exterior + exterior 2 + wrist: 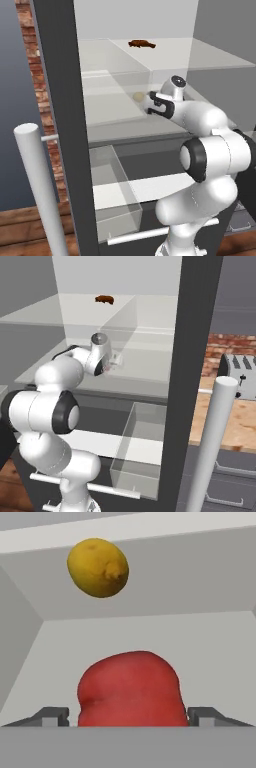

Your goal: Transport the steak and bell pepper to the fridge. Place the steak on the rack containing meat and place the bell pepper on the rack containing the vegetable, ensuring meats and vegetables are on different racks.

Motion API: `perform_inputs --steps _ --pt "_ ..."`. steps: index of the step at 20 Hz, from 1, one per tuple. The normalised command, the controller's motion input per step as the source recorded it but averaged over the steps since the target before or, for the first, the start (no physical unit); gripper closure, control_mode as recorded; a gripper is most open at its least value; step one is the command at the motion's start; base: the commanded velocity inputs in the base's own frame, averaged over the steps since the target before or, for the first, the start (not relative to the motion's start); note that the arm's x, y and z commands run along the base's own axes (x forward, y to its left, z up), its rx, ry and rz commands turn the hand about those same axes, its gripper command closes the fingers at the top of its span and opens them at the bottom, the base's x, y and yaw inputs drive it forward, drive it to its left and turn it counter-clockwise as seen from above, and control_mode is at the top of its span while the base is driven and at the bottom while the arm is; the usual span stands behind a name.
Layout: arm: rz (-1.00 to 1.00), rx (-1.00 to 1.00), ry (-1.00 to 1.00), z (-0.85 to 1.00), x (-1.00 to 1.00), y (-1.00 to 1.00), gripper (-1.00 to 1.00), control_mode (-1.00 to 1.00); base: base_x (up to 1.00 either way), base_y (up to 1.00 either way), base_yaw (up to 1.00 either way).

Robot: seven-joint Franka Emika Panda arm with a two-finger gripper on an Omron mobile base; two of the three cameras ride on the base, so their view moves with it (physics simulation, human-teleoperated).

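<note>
Inside the fridge [225, 45], my gripper [129, 716] reaches over the middle rack [107, 112]. In the hand view the red bell pepper [129, 689] rests on that rack between my spread fingertips [50, 716], which stand slightly off its sides, so the gripper is open. Just beyond the pepper on the same rack lies the vegetable [98, 567], a yellow ball, also visible ahead of the gripper [148, 105] as the vegetable [138, 96]. On the upper rack lies the dark brown-red meat [142, 44] [104, 299]. I cannot make out the steak apart from it.
The fridge's dark door edge [60, 100] and its silvery bar handle [40, 190] stand close on the left. A clear drawer [115, 200] juts out below the racks. A toaster [240, 376] sits on a wooden counter to the right of the fridge.
</note>
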Motion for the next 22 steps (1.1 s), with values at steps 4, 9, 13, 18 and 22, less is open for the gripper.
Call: perform_inputs --steps 4,9,13,18,22 --pt "-0.01 0.00 0.00 0.17 -0.49 0.00 -1.00 -1.00 0.00 0.00 0.00" --pt "-0.05 -0.03 0.05 0.33 -0.64 0.02 -1.00 -1.00 0.00 0.00 0.00" --pt "-0.02 -0.01 0.01 0.33 -0.76 0.00 -1.00 -1.00 0.00 0.00 0.00" --pt "-0.03 -0.02 0.00 0.50 -0.93 0.00 -1.00 -1.00 0.00 0.00 0.00" --pt "-0.01 0.00 0.03 0.51 -0.94 0.00 -1.00 -1.00 0.00 0.00 0.00"
